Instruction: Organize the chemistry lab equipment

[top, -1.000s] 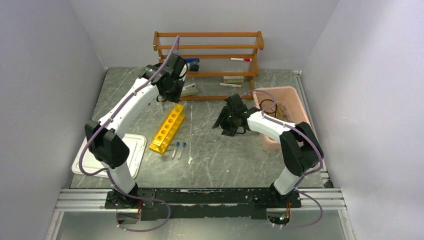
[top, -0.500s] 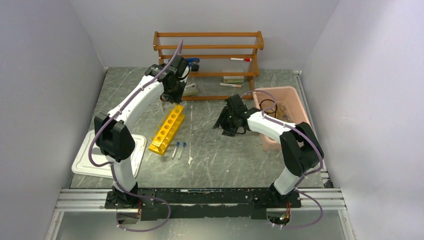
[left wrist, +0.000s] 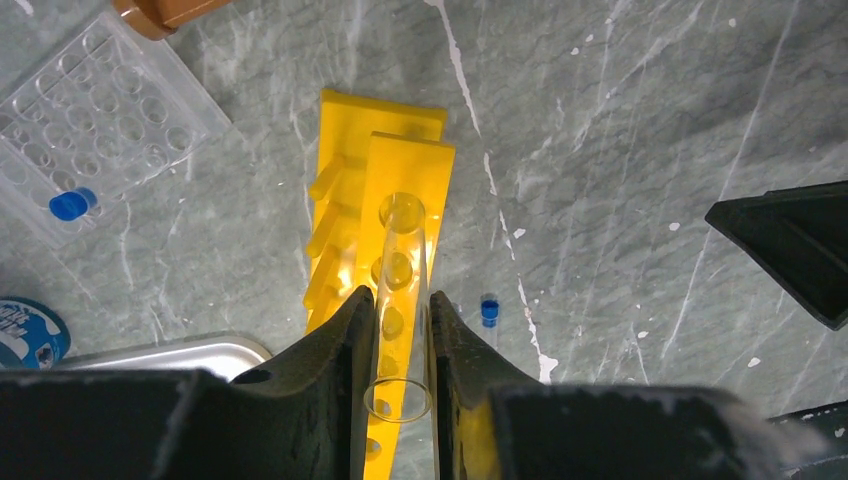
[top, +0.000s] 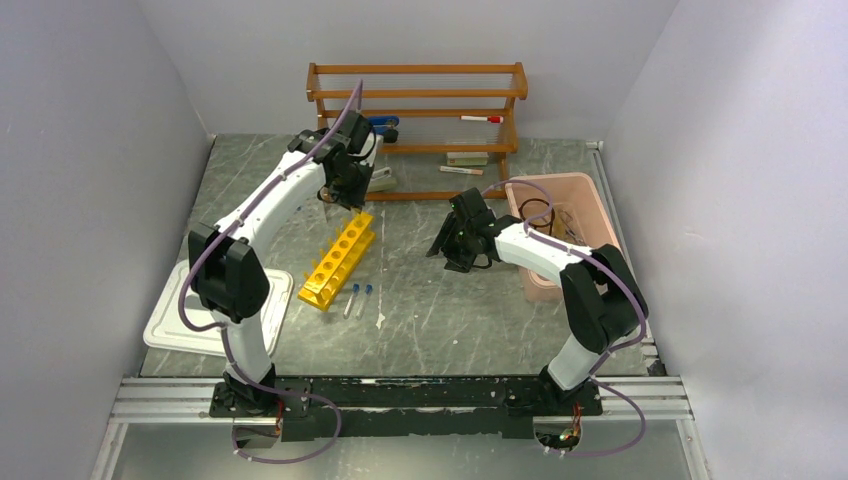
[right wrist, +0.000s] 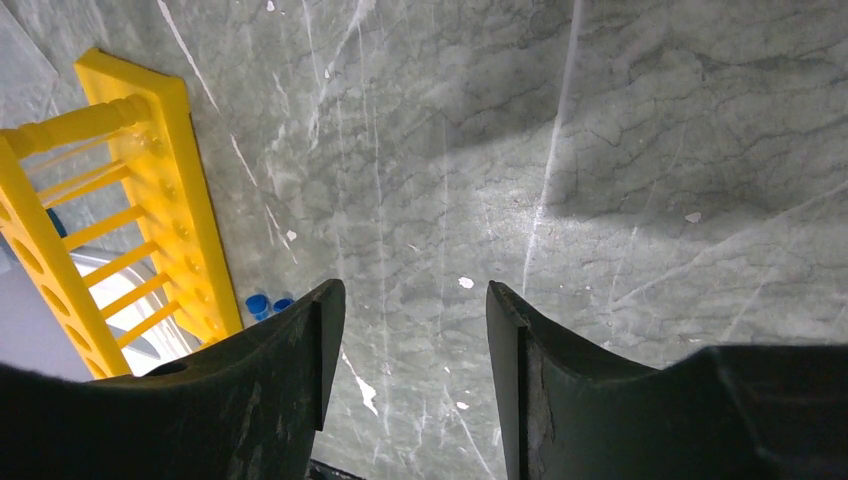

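Counts: 1 yellow rack (top: 338, 260), 1 row of holes, lying lengthwise near counter (top: 430, 300) centre. 2 blue-capped tubes (top: 352, 298) flat on the counter just right of the rack's near end, side by side. 1 small white bit (top: 381, 320) just nearer than them. 1 clear tube (left wrist: 402, 250), uncapped, in the left claw (left wrist: 400, 300). 1 clear well plate (left wrist: 95, 115) w/ 1 blue cap on it, left of the rack in the left wrist view.

Left claw: fingers closed snug on the clear tube's upper part, tube roughly upright over the rack's far end. Its lower end lines up w/ the end hole; can't tell if it's in.

Right claw (right wrist: 412, 300): spread wide, nothing in it, hanging over bare counter right of the rack.

Edges/room: open counter btwn rack and right claw, more toward the near edge. 1 white tray (top: 215, 310) at the left edge, near corner. 1 pink bin (top: 590, 215) along the right edge. 1 wooden shelf (top: 415, 95) across the far edge, close behind the left claw.
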`<state>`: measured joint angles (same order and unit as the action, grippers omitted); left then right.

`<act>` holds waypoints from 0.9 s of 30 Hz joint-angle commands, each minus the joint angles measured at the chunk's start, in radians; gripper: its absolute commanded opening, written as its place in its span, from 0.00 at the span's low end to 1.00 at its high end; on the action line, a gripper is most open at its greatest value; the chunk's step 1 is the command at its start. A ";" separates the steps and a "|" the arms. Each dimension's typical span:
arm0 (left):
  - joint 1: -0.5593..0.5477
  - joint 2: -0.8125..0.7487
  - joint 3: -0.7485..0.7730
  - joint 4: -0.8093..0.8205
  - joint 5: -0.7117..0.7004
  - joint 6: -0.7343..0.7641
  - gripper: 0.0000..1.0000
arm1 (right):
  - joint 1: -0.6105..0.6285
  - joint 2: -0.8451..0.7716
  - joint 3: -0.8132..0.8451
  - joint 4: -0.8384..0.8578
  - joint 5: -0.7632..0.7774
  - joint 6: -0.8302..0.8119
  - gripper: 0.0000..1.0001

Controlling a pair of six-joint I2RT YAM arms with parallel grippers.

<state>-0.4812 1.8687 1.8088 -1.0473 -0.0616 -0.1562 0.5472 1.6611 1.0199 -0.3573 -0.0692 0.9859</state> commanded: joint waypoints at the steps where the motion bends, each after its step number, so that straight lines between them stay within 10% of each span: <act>1: -0.001 0.027 0.019 0.037 0.087 0.033 0.05 | -0.002 -0.033 -0.004 -0.008 0.032 0.000 0.57; 17: -0.077 0.109 0.086 -0.006 -0.060 0.046 0.06 | -0.003 -0.054 -0.023 -0.016 0.066 0.008 0.56; 27: -0.077 0.061 0.101 0.034 -0.021 0.021 0.51 | -0.004 -0.067 -0.035 0.012 0.057 -0.025 0.57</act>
<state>-0.5556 1.9564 1.8896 -1.0389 -0.0837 -0.1204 0.5468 1.6325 1.0019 -0.3656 -0.0292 0.9848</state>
